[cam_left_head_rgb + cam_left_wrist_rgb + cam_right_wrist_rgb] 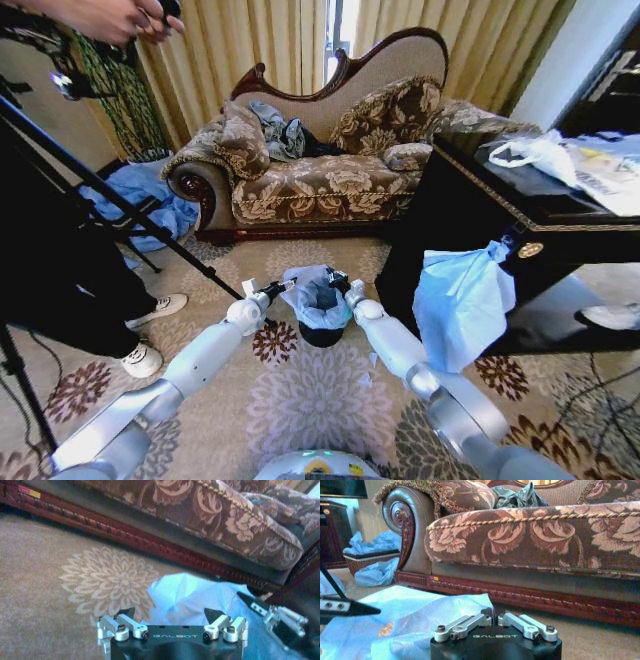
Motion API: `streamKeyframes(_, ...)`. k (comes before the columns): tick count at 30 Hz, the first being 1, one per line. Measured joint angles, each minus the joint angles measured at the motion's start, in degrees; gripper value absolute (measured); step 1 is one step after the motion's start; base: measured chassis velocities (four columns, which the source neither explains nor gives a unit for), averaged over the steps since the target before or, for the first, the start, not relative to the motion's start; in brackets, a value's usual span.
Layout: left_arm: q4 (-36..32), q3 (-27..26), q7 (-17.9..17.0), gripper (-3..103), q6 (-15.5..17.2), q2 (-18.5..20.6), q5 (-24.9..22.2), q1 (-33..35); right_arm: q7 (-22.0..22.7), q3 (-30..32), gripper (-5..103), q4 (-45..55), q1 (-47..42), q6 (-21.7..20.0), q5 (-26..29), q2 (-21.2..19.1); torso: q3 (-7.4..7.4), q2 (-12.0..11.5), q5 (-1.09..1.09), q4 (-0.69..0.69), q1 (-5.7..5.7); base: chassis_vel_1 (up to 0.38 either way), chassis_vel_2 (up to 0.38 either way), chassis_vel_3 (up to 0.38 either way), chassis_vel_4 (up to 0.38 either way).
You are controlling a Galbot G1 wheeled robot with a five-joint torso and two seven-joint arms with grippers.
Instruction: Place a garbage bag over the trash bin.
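Note:
The small black trash bin [321, 334] stands on the carpet in front of the sofa. The light-blue garbage bag [313, 297] is draped over its top and hides the rim. My left gripper [281, 289] is at the bag's left edge; in the left wrist view this gripper [169, 612] is open, with the crinkled bag [192, 594] just beyond its fingertips. My right gripper [337, 281] is at the bag's right edge. In the right wrist view its fingers [493, 614] are pressed together where the bag's [420, 611] edge meets them.
The floral sofa [320, 185] runs close behind the bin. A dark table [520, 215] stands at the right, with a bunch of blue plastic [462, 300] hanging off it and a white bag [535, 150] on top. A tripod leg [120, 200] and a person's shoes [150, 335] are on the left.

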Motion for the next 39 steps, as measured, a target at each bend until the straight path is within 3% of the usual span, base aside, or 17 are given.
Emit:
streamKeyframes(6, 2.3, 0.7, 0.3, 93, -0.6, -1.5, 2.3, 0.3, -1.2, 0.8, 0, -4.7, 2.5, 1.3, -0.1, 0.6, 0.0, 0.0, 0.0, 0.0, 0.0, 0.0, 0.0, 0.0, 0.0)
streamKeyframes(17, 2.9, 0.7, 0.2, 99, -0.6, -2.8, 3.0, 0.1, -1.9, 2.4, 0, -7.7, 3.9, 1.8, -1.2, 0.5, 0.0, 0.0, 0.0, -0.01, 0.0, 0.0, 0.0, 0.0, 0.0)
streamKeyframes(29, 1.1, -1.9, -0.9, 95, -0.4, -1.6, 3.3, 1.3, -2.6, 9.3, 0, -12.4, 4.0, 3.0, -7.2, 1.7, 0.0, 0.0, -0.01, 0.0, 0.01, 0.0, 0.0, 0.0, 0.0)
streamKeyframes(39, -1.4, -2.9, -1.9, 94, 0.2, 0.1, 2.3, 1.4, -0.3, 13.6, 0, -11.9, 1.6, -0.3, -8.0, 1.4, 0.0, 0.0, 0.0, -0.01, 0.01, 0.0, 0.0, 0.0, 0.0)
